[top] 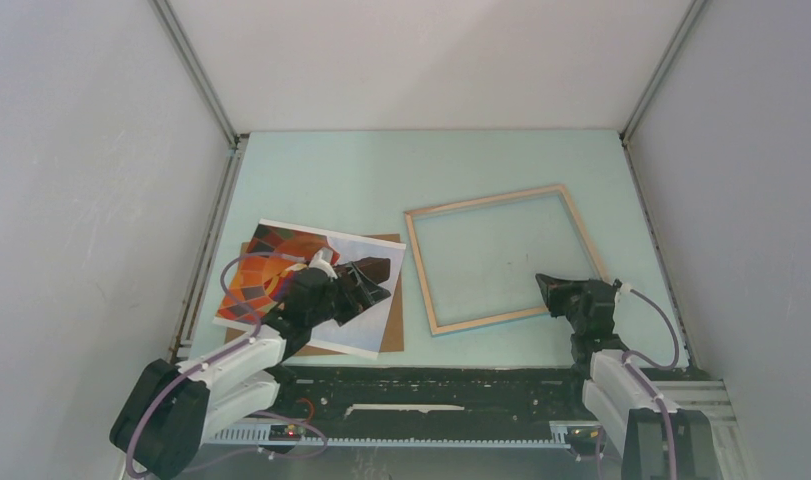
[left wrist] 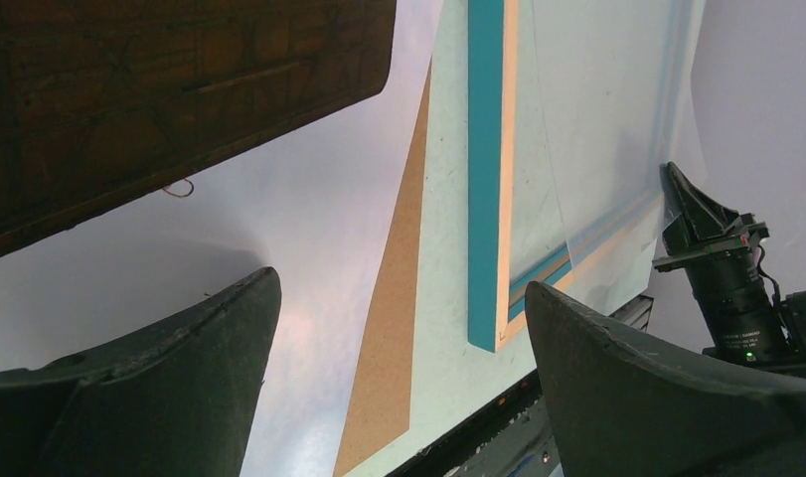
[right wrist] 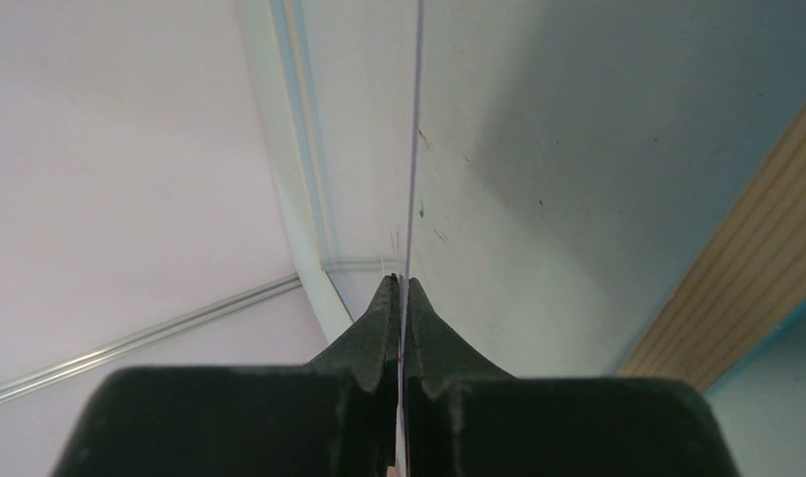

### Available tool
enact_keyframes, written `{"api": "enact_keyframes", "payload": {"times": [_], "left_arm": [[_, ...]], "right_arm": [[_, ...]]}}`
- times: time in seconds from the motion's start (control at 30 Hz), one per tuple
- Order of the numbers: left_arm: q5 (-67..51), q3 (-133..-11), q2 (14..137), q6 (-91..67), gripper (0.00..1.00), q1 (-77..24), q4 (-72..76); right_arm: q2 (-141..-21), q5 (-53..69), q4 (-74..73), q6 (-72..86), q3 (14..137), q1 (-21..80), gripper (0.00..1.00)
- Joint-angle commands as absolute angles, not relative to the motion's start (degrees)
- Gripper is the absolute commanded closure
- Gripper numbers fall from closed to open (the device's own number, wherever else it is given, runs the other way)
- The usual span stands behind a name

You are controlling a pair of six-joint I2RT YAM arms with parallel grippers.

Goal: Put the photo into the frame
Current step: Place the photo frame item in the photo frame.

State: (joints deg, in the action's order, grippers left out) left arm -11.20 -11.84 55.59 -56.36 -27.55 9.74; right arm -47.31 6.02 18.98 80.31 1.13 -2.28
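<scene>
The photo (top: 281, 270), white-bordered with orange-red pattern and a dark block, lies on the brown backing board (top: 393, 300) at the left. My left gripper (top: 366, 285) is open just above the photo's right part; in the left wrist view its jaws (left wrist: 401, 281) stand wide over the photo (left wrist: 279, 199) and board (left wrist: 394, 328). The frame (top: 486, 203) lies wood side up at centre right, its blue edge (left wrist: 485, 169) showing. My right gripper (top: 548, 285) is shut on a thin clear sheet (right wrist: 416, 119) at the frame's near right corner and holds it tilted up (left wrist: 617, 149).
White walls enclose the pale green table (top: 381, 170) on the left, back and right. A black rail (top: 431, 390) runs along the near edge by the arm bases. The frame's wood strip (right wrist: 746, 288) shows beside the right fingers (right wrist: 379, 308).
</scene>
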Motion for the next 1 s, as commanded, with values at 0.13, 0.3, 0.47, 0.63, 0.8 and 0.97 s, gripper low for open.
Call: {"api": "enact_keyframes", "payload": {"times": [0.13,0.3,0.47,0.63,0.8,0.97], "left_arm": [[-12.4,-16.0,56.3,-54.7,0.0,-27.4,11.2],[-12.5,-16.0,56.5,-54.6,0.0,-27.4,11.3],[-13.2,-16.5,58.0,-55.0,0.0,-27.6,12.5],[-13.1,-16.9,58.6,-55.3,0.0,-28.1,13.1],[-13.7,-17.4,60.4,-55.7,0.03,-29.0,15.0],[-13.8,-19.3,63.7,-56.3,0.1,-30.0,17.1]], "right_arm": [[-46.8,4.2,17.8,81.2,0.1,-2.5,1.0],[-45.7,4.3,16.0,81.2,0.1,-2.4,1.0],[-45.8,4.9,16.7,80.9,0.1,-1.8,1.0],[-46.5,5.2,16.9,81.2,0.1,-1.1,1.0],[-46.3,5.3,17.0,81.4,0.1,-0.4,1.0],[-45.2,5.0,15.9,81.6,-1.2,-0.4,1.0]]}}
